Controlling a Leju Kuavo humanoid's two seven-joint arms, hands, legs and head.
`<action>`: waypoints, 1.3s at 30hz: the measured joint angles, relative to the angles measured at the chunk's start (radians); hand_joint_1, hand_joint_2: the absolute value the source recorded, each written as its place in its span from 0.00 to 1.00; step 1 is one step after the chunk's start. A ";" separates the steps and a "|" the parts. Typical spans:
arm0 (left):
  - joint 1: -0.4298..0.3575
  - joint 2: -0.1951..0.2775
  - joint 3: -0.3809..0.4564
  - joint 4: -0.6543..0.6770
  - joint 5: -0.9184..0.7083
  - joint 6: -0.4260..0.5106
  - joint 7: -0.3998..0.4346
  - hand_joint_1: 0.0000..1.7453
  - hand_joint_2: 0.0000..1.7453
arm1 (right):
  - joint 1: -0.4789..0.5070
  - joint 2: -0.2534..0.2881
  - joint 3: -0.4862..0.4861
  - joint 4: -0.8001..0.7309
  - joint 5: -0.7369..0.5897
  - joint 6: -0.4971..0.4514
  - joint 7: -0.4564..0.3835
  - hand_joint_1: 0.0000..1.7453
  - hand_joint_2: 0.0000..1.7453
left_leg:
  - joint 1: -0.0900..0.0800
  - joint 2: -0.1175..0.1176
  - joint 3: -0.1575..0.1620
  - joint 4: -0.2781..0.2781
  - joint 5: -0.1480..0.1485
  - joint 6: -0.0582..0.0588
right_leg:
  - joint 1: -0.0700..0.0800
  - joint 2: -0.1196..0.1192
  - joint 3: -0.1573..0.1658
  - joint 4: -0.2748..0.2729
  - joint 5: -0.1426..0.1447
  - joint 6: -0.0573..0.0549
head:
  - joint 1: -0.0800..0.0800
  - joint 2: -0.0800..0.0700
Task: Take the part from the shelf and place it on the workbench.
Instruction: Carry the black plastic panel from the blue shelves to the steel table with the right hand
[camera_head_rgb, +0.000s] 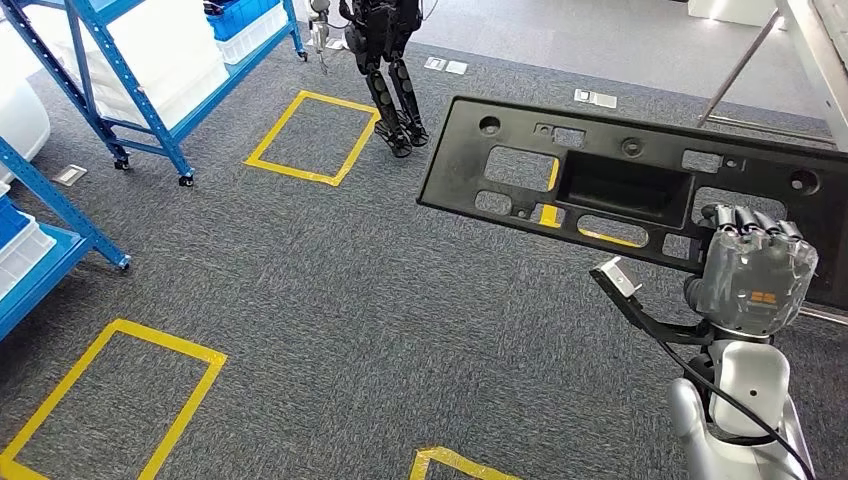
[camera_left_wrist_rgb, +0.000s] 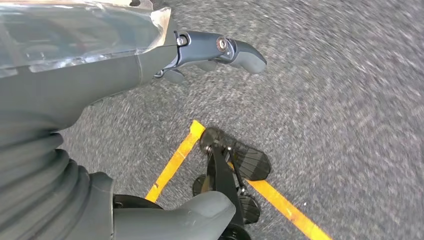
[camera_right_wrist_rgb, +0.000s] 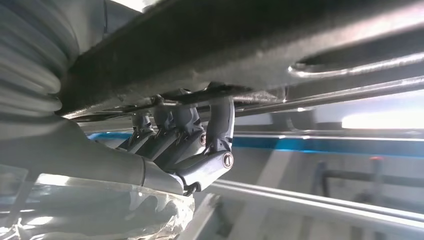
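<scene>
Our right hand (camera_head_rgb: 755, 275) holds the black part (camera_head_rgb: 600, 175) up over the grey carpet (camera_head_rgb: 330, 300), fingers (camera_right_wrist_rgb: 220, 120) hooked over its near edge. Our left hand (camera_left_wrist_rgb: 100, 75) hangs above the carpet and yellow tape (camera_left_wrist_rgb: 175, 160), fingers (camera_left_wrist_rgb: 235, 50) loosely extended, holding nothing.

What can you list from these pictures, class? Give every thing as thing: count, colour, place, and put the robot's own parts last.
Part: one, black, long panel with cut-outs, held up at right.
Floor boxes: four seen, yellow tape, on grey carpet.
Shelves: two, blue frames, at left, holding white and blue bins.
Bins: several, blue and white, on the shelves.
Second robot: one, dark, standing far ahead by a yellow box.
Floor plates: a few, pale, set in the carpet.
Right hand: one, grey, grips the part's lower edge.
Left hand: one, grey, hanging over the carpet, holding nothing.
</scene>
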 joint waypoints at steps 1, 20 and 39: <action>0.000 0.000 0.000 0.000 -0.002 -0.003 -0.001 0.00 1.00 | -0.004 -0.006 0.009 0.001 0.000 0.003 0.016 1.00 1.00 | -0.003 0.001 0.003 -0.008 -0.002 0.001 | 0.000 0.009 -0.005 0.000 0.003 0.005 | 0.000 0.000; -0.004 0.000 0.001 -0.001 -0.009 -0.022 -0.014 0.00 1.00 | -0.018 -0.064 0.072 0.015 0.000 0.021 0.074 1.00 1.00 | -0.009 0.159 0.017 -0.001 -0.035 -0.017 | -0.012 -0.133 0.000 -0.017 0.013 0.013 | 0.006 0.000; -0.001 0.000 0.000 -0.001 -0.025 -0.035 -0.020 0.00 1.00 | -0.007 -0.069 0.077 0.017 0.000 0.025 0.072 1.00 1.00 | -0.006 0.089 -0.005 -0.017 0.015 0.026 | -0.003 -0.082 -0.131 0.193 -0.063 0.029 | 0.009 0.000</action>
